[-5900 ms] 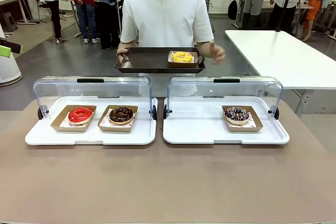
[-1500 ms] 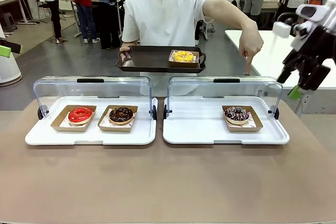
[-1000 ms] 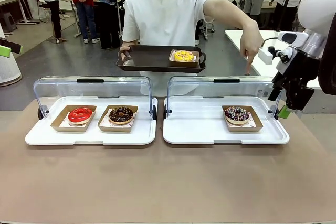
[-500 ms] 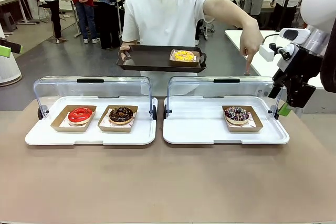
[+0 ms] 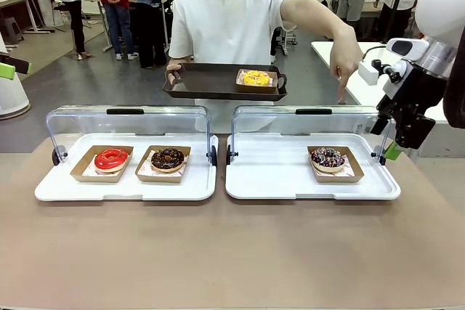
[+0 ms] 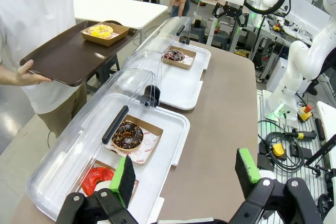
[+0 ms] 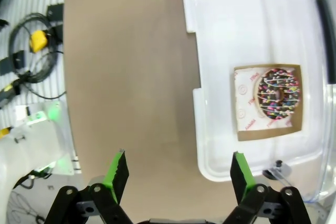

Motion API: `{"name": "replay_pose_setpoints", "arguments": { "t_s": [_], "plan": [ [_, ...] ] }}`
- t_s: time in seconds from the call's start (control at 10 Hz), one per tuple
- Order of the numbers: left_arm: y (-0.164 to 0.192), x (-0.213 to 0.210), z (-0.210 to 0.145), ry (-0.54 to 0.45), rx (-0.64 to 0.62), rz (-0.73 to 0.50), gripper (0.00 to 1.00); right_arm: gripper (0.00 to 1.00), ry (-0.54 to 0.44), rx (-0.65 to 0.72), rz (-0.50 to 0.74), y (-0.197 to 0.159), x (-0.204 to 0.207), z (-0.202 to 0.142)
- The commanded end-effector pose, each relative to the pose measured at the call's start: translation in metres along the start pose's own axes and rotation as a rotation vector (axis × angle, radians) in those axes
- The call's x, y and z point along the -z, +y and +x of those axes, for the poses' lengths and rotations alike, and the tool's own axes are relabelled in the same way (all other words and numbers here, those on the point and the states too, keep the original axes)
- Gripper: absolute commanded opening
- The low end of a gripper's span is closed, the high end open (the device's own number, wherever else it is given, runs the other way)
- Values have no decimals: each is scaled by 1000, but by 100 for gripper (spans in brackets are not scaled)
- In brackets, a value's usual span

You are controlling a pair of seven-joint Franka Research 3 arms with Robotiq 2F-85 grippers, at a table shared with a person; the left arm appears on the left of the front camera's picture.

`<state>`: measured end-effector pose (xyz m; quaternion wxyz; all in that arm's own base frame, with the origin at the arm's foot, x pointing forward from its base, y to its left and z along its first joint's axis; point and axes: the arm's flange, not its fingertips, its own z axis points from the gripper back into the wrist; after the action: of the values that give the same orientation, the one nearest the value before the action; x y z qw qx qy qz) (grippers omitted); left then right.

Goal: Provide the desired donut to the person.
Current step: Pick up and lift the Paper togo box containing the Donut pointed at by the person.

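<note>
Both sets of fingers are spread wide and empty: left gripper (image 6: pixel 185 167), right gripper (image 7: pixel 178 162), which is hard to read from the front. The sprinkled donut (image 5: pixel 328 157) sits in a square cardboard boat (image 5: pixel 349 173) on the glossy white right tray (image 5: pixel 312 195), its clear domed lid (image 5: pixel 312 121) raised. The person's hand (image 5: pixel 343 63) points down at it.

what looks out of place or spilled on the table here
Nothing stands out. The red donut, chocolate donut and sprinkled donut sit neatly in their paper trays, with the clear lids raised behind them and nothing spilled.
</note>
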<state>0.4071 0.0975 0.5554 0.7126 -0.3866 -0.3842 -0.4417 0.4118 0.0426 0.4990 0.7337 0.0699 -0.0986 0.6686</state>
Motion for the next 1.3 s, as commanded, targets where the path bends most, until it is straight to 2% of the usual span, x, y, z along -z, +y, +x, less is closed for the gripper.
{"name": "replay_pose_setpoints", "arguments": {
  "t_s": [0.0, 0.4, 0.8, 1.2],
  "plan": [
    [-2, -1, 1, -9, -3, -3, 100, 100, 84, 28, -82, 8, 27, 9],
    [-2, -1, 1, -9, -3, -3, 100, 100, 123, 26, -60, -10, 75, 7],
    [-2, -1, 1, -9, -3, -3, 100, 100, 76, 36, -43, -48, 112, -2],
    [-2, -1, 1, -9, -3, -3, 100, 100, 83, 47, -35, -59, 125, -4]
  ]
}}
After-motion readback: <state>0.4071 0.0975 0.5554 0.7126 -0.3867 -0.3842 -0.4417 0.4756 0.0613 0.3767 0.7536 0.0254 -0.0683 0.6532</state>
